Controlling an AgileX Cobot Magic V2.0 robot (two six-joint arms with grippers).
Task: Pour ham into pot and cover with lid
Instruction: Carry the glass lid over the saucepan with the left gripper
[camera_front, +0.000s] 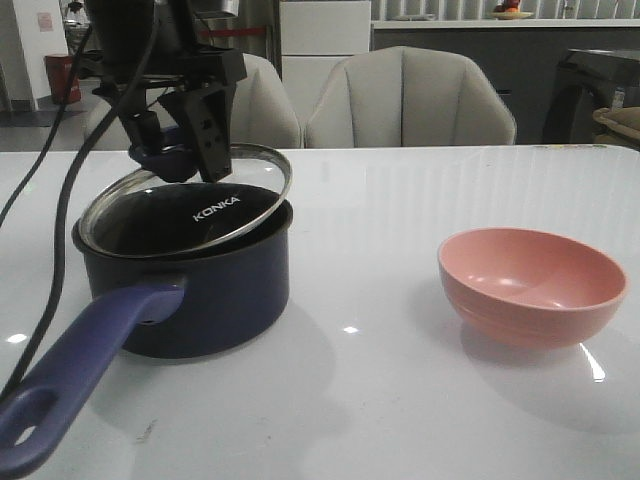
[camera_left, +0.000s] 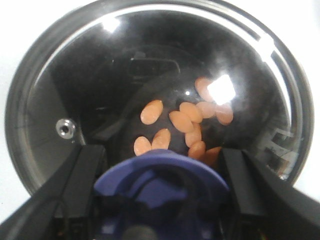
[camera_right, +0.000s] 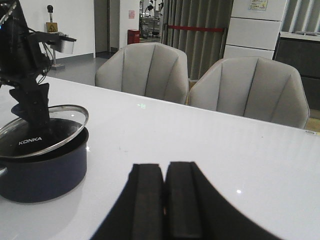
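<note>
The dark navy pot (camera_front: 205, 290) stands at the left of the table, its long blue handle (camera_front: 85, 365) pointing toward the front edge. Over its mouth the glass lid (camera_front: 190, 215) hangs tilted, far edge raised and near edge down at the pot's rim. My left gripper (camera_front: 180, 150) is shut on the lid's blue knob (camera_left: 160, 172), one finger (camera_left: 82, 182) on each side. Through the glass, several orange-pink ham pieces (camera_left: 186, 122) lie on the pot's bottom. My right gripper (camera_right: 164, 195) is shut and empty above the bare table, well to the right of the pot (camera_right: 45, 170).
An empty pink bowl (camera_front: 532, 285) sits on the right of the white table (camera_front: 380, 400). Two grey chairs (camera_front: 410, 100) stand behind the table's far edge. A black cable (camera_front: 60, 230) hangs from the left arm past the pot's left side.
</note>
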